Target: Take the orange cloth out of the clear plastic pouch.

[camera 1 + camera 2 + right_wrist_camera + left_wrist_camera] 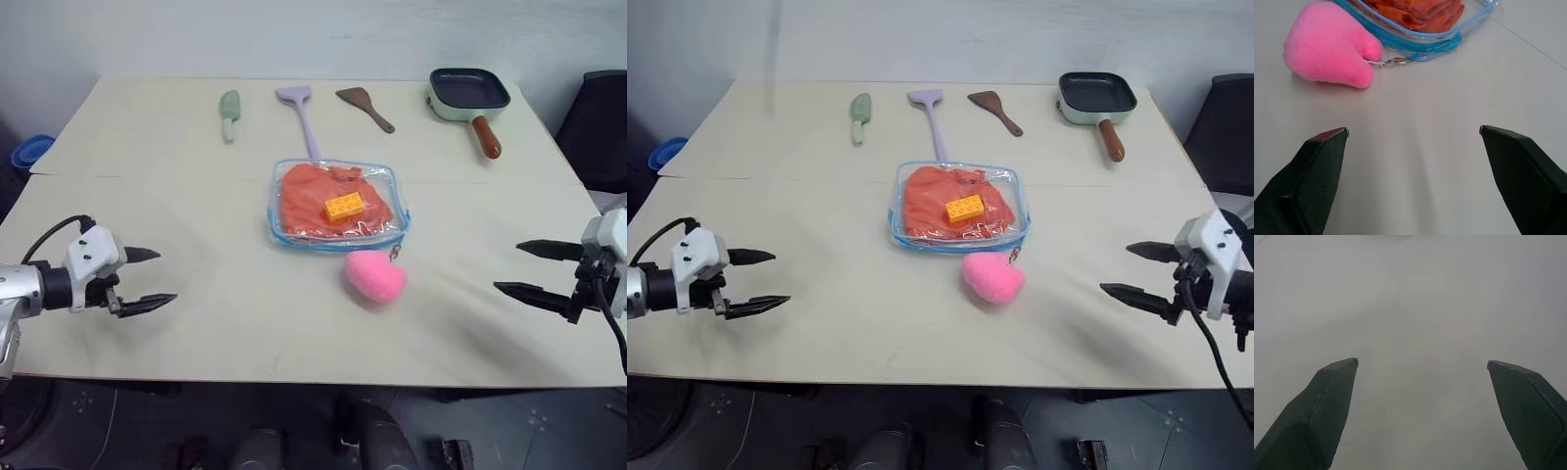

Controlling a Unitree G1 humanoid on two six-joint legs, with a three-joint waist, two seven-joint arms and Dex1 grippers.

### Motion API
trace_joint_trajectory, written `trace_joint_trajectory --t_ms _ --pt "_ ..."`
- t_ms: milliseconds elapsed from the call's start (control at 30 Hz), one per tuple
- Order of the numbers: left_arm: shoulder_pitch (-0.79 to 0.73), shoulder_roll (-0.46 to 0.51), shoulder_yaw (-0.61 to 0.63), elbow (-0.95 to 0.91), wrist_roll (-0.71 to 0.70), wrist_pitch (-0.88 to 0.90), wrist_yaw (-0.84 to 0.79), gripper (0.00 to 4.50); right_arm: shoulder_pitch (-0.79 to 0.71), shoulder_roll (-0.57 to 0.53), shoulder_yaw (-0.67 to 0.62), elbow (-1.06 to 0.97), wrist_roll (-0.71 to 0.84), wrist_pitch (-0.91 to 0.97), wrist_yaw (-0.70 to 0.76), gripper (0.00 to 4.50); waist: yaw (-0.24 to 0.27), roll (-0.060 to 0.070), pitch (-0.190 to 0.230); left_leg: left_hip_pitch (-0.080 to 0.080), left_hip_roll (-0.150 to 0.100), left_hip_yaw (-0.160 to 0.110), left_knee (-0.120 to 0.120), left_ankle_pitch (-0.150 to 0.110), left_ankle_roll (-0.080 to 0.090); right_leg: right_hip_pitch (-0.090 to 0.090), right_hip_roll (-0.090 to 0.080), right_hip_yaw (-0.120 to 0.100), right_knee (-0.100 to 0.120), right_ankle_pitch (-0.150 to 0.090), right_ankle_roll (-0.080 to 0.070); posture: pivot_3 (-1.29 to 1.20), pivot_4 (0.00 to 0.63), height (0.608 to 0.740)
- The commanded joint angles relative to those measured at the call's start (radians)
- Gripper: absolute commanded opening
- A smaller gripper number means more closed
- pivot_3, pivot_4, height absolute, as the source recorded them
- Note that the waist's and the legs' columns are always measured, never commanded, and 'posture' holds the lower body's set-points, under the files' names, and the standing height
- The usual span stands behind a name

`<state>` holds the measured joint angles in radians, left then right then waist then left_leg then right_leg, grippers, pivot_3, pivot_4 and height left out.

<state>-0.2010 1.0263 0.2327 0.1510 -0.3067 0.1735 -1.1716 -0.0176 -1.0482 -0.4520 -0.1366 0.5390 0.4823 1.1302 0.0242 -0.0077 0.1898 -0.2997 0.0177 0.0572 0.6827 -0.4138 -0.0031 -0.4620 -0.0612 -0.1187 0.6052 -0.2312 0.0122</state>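
Both my grippers, left gripper [145, 279] & right gripper [534, 269], wide open, nothing held, flanking pouch [338, 206] w/ orange cloth [309, 201] inside, prob. ready to reach in.

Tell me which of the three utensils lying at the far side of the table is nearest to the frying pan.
The brown wooden spatula, just left of the frying pan. The lilac spatula lies in the middle, and the green utensil is farthest from the pan.
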Motion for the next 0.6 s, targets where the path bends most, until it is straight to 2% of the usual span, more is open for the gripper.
trace_joint_trajectory --t_ms 33,467,600 --pt "-0.022 0.016 -0.011 0.014 0.017 -0.03 -0.02 4.5 0.009 0.007 -0.043 -0.039 0.01 0.001 -0.016 4.48 0.0 0.0 0.0 0.0 0.0 0.0 0.0 0.0 0.0 0.0 0.0 0.0 0.0 0.0 0.0 0.0 0.15 0.74" --pt "-0.078 -0.014 -0.031 0.01 0.016 0.015 0.014 4.5 -0.01 0.023 -0.019 -0.073 0.02 0.016 -0.071 4.48 -0.002 0.0 0.0 0.0 0.0 0.006 0.0 0.0 0.0 0.0 0.001 0.005 0.004 0.0 0.0 0.0 0.15 0.74" --pt "-0.087 -0.028 -0.028 -0.025 -0.024 0.062 0.005 4.5 -0.018 0.034 -0.013 -0.098 0.041 0.047 -0.074 4.48 -0.001 0.0 0.0 0.0 0.0 0.006 0.0 0.0 0.0 0.0 0.001 0.006 0.005 0.0 0.0 0.0 0.15 0.74"
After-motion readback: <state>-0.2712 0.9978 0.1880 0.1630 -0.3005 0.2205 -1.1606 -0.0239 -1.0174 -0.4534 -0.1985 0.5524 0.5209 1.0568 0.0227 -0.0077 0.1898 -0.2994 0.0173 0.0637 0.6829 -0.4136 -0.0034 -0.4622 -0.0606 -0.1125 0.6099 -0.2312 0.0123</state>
